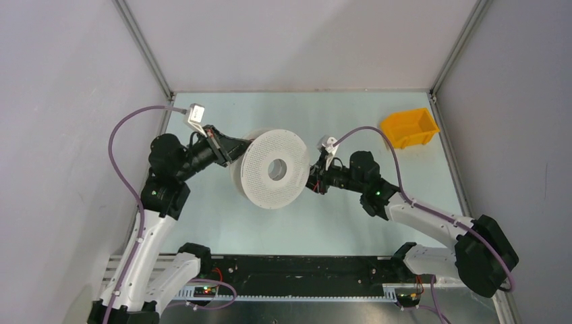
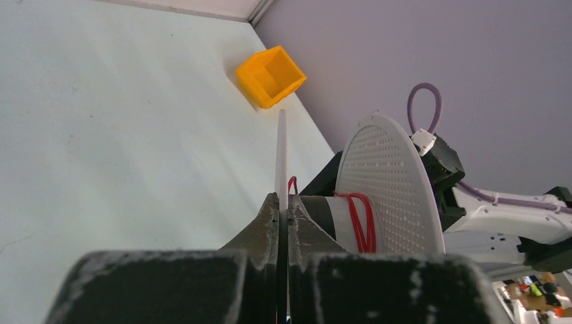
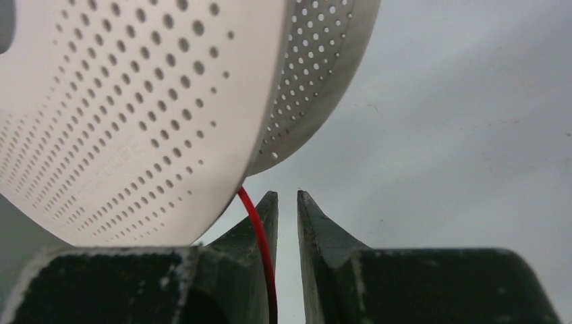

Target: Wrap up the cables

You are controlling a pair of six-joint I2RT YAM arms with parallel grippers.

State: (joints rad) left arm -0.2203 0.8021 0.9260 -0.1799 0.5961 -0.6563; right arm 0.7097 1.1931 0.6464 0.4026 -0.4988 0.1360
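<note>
The pale grey perforated spool (image 1: 273, 169) is held tilted on edge above the table. My left gripper (image 1: 244, 150) is shut on the thin rim of one flange (image 2: 281, 148), which stands between the jaws of that gripper (image 2: 283, 202). A few turns of the thin red cable (image 2: 361, 219) lie round the core beside the other flange (image 2: 388, 182). My right gripper (image 1: 311, 181) is at the spool's right side. In the right wrist view it (image 3: 287, 196) is open with a narrow gap. The cable (image 3: 260, 229) runs from under the spool (image 3: 135, 101) across the left finger.
A yellow bin (image 1: 409, 127) stands at the back right of the pale table and also shows in the left wrist view (image 2: 270, 75). Grey enclosure walls with metal corner posts (image 1: 145, 50) surround the table. Lilac arm cables (image 1: 125, 169) loop beside both arms.
</note>
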